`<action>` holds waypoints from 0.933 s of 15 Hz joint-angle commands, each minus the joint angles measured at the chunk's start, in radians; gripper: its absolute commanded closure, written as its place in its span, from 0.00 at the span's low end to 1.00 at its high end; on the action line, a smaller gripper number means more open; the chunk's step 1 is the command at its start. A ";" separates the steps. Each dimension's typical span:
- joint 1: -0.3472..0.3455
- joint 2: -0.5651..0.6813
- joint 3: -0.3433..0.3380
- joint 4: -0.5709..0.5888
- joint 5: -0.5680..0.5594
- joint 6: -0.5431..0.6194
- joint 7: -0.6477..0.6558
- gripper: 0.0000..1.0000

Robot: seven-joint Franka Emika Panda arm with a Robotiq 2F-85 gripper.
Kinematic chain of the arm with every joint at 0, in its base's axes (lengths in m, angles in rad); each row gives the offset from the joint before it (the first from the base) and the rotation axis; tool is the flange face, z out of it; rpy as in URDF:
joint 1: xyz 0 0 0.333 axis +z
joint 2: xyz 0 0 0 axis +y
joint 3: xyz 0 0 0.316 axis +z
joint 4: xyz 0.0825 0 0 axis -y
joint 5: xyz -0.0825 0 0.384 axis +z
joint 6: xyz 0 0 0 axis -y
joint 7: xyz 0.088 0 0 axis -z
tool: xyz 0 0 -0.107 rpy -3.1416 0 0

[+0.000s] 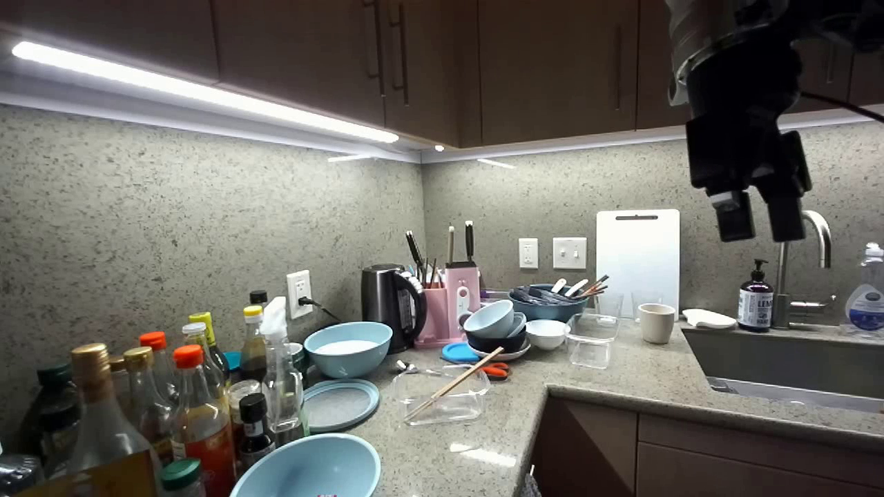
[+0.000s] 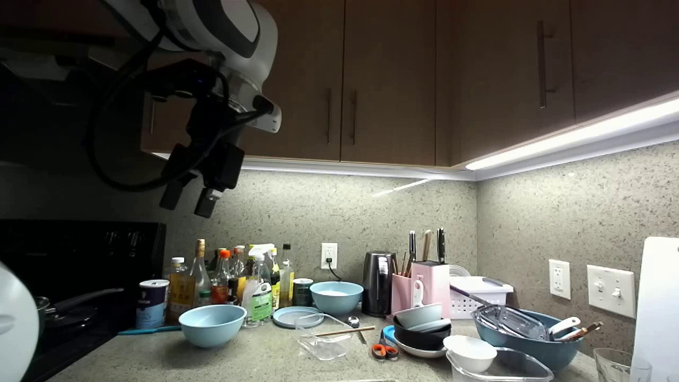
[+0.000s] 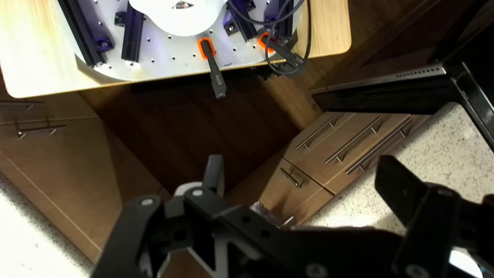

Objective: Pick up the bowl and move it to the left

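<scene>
A light blue bowl point(image 2: 213, 326) stands upright on the counter in front of the bottles. It also shows at the lower edge of an exterior view point(image 1: 311, 466), partly cut off. A similar light blue bowl point(image 1: 348, 352) stands farther back by the kettle, and also shows in an exterior view point(image 2: 336, 300). My gripper point(image 1: 761, 221) hangs in the air well above the counter, apart from every bowl; it also shows in an exterior view point(image 2: 188, 200). In the wrist view its jaws point(image 3: 303, 175) are wide apart with nothing between them. No bowl can be made out in the wrist view.
Bottles point(image 2: 260, 297) line the wall. A flat blue lid point(image 1: 342, 404), a clear container point(image 1: 442, 397) with a chopstick, scissors point(image 2: 384, 351), and stacked dishes point(image 2: 421, 334) lie along the counter point(image 2: 254, 361). A kettle point(image 1: 387, 304) and pink knife block point(image 1: 461, 290) stand behind. Cabinets point(image 2: 390, 79) overhang.
</scene>
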 commanded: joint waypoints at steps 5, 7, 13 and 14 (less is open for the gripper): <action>-0.004 0.232 0.047 0.146 -0.102 0.313 -0.080 0.00; -0.003 0.276 0.053 0.182 -0.118 0.368 -0.060 0.00; 0.006 0.291 0.042 0.184 -0.102 0.355 -0.050 0.00; 0.006 0.290 0.043 0.185 -0.102 0.355 -0.050 0.00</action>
